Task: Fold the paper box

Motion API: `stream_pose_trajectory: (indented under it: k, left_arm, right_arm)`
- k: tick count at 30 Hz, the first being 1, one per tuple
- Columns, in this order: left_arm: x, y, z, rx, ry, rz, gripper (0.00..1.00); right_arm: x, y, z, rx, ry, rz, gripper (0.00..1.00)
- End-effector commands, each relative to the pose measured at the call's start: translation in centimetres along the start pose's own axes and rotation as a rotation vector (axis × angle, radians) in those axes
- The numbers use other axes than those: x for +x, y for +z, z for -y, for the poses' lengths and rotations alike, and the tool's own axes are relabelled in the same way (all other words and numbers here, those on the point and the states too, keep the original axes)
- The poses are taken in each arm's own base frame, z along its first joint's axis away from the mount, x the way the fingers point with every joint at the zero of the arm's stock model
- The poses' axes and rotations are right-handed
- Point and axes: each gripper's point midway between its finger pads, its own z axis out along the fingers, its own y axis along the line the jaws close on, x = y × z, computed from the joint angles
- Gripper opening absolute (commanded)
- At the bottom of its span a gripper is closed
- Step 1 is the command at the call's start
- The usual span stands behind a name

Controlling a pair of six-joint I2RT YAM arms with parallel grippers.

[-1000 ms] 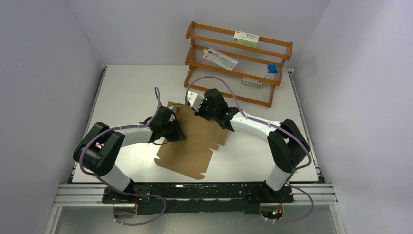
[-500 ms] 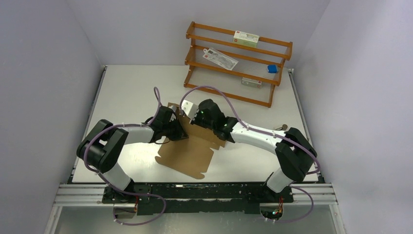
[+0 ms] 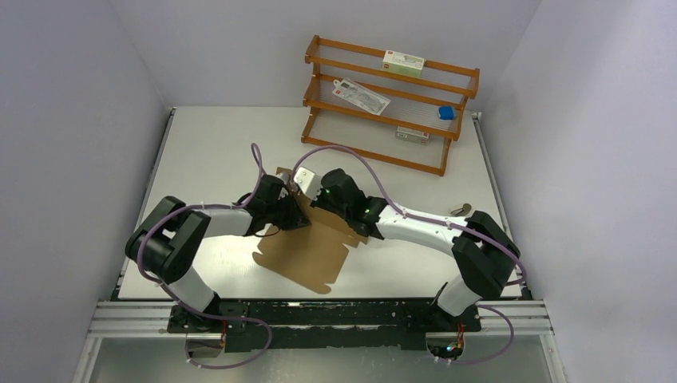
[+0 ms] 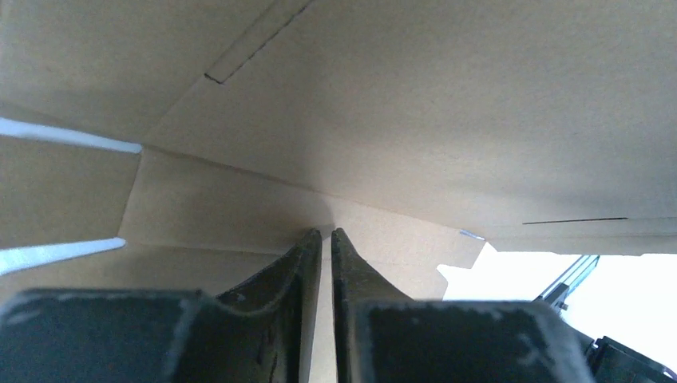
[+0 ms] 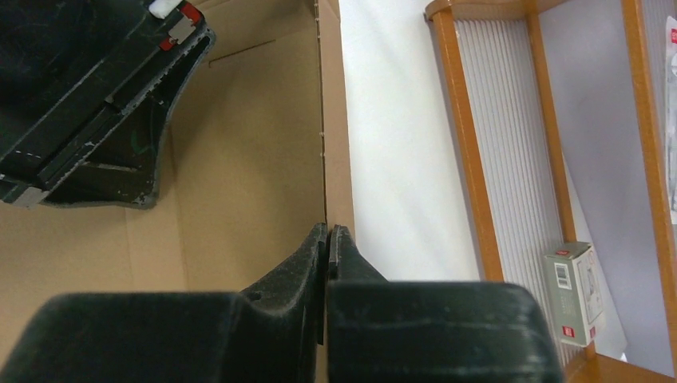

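The paper box (image 3: pixel 307 255) is a brown cardboard sheet lying mid-table, its far flap raised. My right gripper (image 3: pixel 310 191) is at that far flap. In the right wrist view it (image 5: pixel 328 227) is shut on the flap's thin edge, with the box's inner face (image 5: pixel 239 159) to its left and the left wrist's black body (image 5: pixel 88 104) over it. My left gripper (image 3: pixel 302 219) sits low at the box's left side. In the left wrist view it (image 4: pixel 326 233) is shut to a hairline slit, tips at a crease of the cardboard (image 4: pixel 439 120).
A wooden rack (image 3: pixel 391 104) stands at the back right, holding a white-green carton (image 3: pixel 402 62), a flat packet (image 3: pixel 361 96) and a blue item (image 3: pixel 446 113). The rack (image 5: pixel 479 159) lies close behind my right gripper. A small object (image 3: pixel 459 210) rests near the table's right edge.
My right arm has come a little nearer and higher, and the sheet has shifted slightly left. My left gripper stays at the box, its slit a little wider.
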Motion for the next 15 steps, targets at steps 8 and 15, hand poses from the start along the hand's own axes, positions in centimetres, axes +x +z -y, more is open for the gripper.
stream_pose_trajectory:
  k: [8, 15]
  left_arm:
    - [-4.6, -5.4, -2.3, -0.094, 0.038, 0.169, 0.30]
    - [-8.5, -9.4, -2.7, -0.058, -0.049, 0.247, 0.39]
  right_arm:
    - [0.3, 0.8, -2.1, -0.052, -0.100, -0.015, 0.00]
    - [-0.6, 0.9, -0.5, -0.004, -0.152, 0.008, 0.00]
